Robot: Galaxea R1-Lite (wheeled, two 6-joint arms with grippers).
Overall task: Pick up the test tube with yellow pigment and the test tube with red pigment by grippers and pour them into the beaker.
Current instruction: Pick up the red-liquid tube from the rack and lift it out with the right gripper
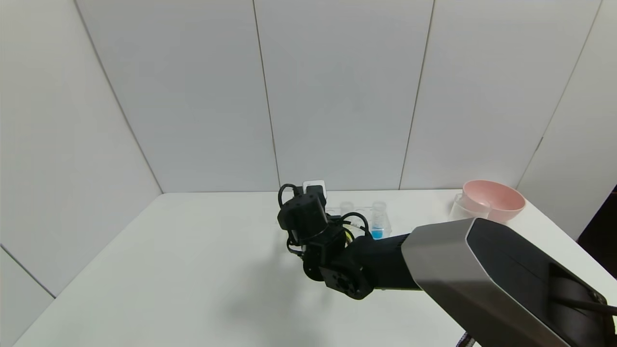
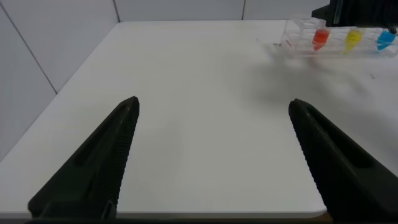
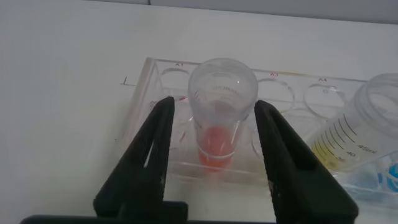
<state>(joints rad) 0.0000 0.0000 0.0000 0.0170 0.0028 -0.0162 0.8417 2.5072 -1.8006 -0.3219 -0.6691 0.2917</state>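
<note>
Red-pigment test tube (image 3: 221, 118) upright in clear rack (image 3: 146, 81); right tool (image 3: 214, 127) straddles it, fingers narrowed alongside, contact unclear.

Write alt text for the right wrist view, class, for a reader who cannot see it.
The right gripper has its two black fingers either side of the test tube with red pigment, which stands upright in a clear rack on a white table. Beside it stands the test tube with yellow pigment.

The right arm (image 1: 366, 260) is hiding the red tube and part of the yellow tube from the head camera. In the right wrist view the yellow tube (image 3: 357, 134) is running off the frame edge. The beaker (image 1: 468, 208) is showing only faintly before the pink bowl (image 1: 496, 198).
</note>
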